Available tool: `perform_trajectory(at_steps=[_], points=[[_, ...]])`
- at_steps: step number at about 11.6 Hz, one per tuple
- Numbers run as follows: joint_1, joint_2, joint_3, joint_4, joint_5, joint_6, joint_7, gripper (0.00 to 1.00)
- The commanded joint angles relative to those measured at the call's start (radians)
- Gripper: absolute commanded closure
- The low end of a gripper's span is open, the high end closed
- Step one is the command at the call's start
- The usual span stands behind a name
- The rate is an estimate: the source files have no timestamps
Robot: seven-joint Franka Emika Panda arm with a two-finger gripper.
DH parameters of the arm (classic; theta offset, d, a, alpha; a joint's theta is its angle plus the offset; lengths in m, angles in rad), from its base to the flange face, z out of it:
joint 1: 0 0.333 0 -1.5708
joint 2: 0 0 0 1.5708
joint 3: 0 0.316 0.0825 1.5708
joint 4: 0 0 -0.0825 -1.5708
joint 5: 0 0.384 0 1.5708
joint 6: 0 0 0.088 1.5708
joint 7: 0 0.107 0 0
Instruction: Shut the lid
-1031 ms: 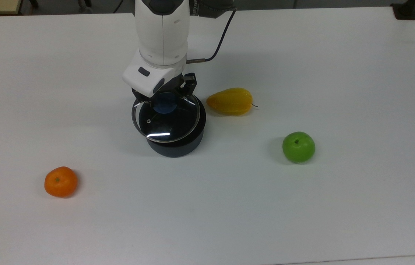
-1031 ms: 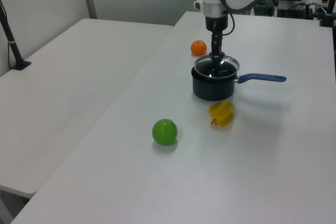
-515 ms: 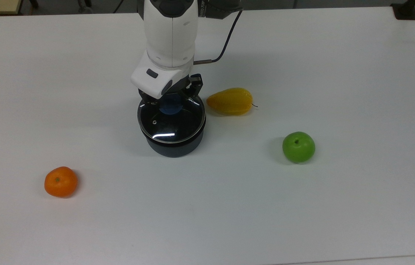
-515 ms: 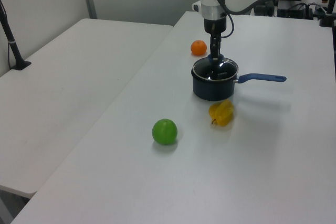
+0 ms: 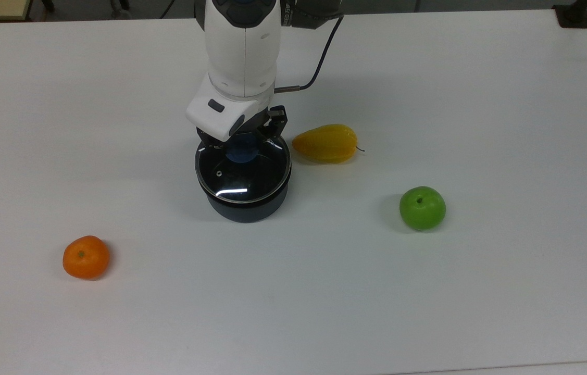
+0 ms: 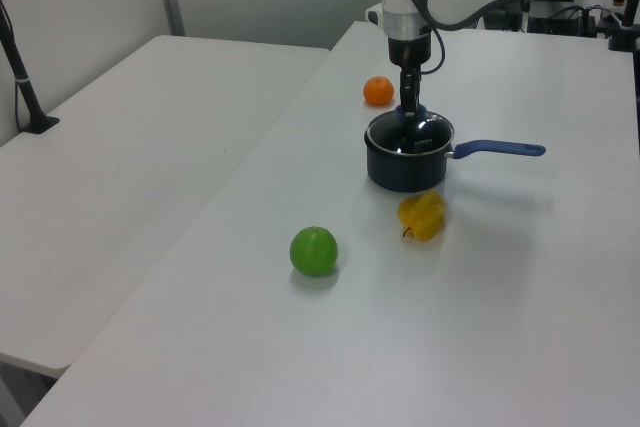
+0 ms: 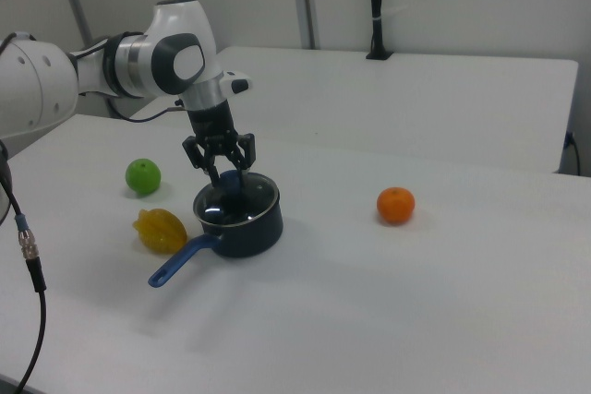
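On white table [image 5: 481,104], lidded saucepan [image 5: 244,205]

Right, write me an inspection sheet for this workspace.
Surface: white table, bare apart from the items below.
Job's things: lid seated level on the saucepan; blue handle sticks out.
Clutter: orange, green apple, yellow fruit, all apart from the pan.
Pincer: pincer gripping, fingers either side of the blue knob.
Cables: dark cable off the arm.
Surroundings: second white table alongside.
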Motion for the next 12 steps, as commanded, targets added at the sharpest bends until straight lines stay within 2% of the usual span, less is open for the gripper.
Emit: perform_trajectory(at_steps=[1, 12], points=[[0.009, 0.0, -0.007, 0.007, -0.008, 0.005, 0.019, 0.6], [0.008, 0.008, -0.007, 0.008, -0.007, 0.006, 0.021, 0.59]])
